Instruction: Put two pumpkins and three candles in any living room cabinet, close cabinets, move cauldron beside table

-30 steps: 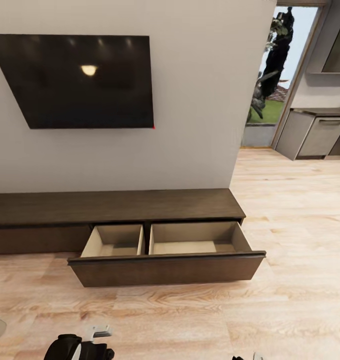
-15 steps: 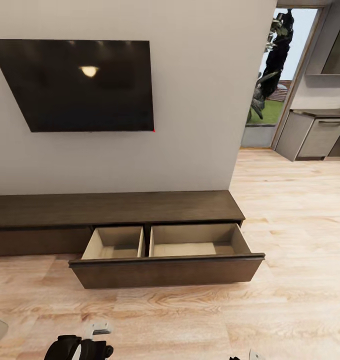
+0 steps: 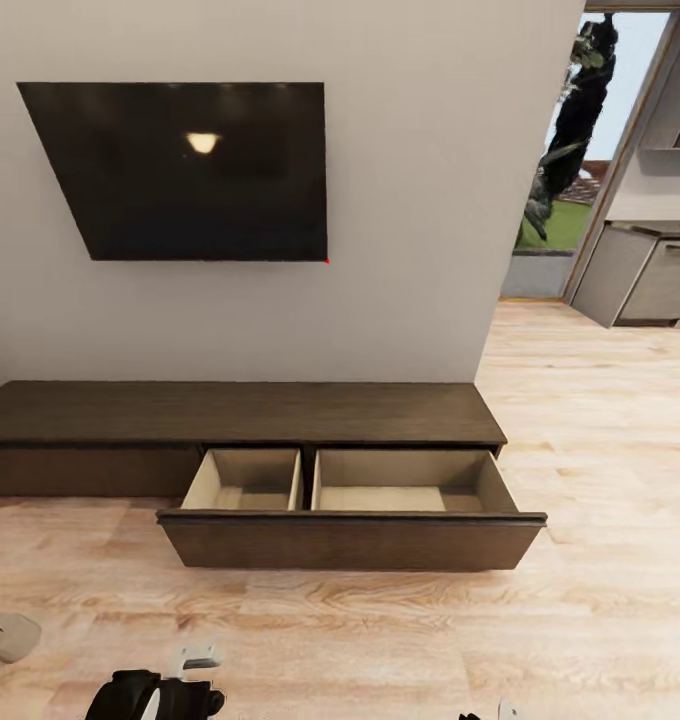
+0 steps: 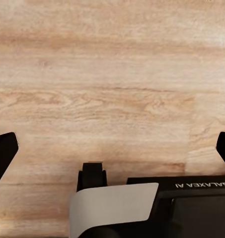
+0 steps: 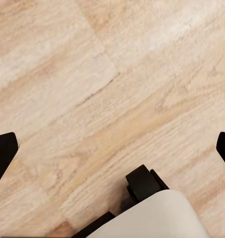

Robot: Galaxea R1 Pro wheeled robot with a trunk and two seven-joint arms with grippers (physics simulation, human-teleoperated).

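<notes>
With both claws spread wide and empty above the floor [image 3: 400, 640], the cabinet [image 3: 240, 412] drawer [image 3: 350, 540] should be left open until pumpkins and candles are fetched

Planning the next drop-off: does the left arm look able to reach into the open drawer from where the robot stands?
Probably not yet. The left gripper hangs open over bare floor, and a stretch of floor separates it from the open drawer. Nothing blocks the way.

The cabinet [image 3: 240, 412] runs off the left edge, and a pale object [image 3: 10, 637] is too small to identify
</notes>
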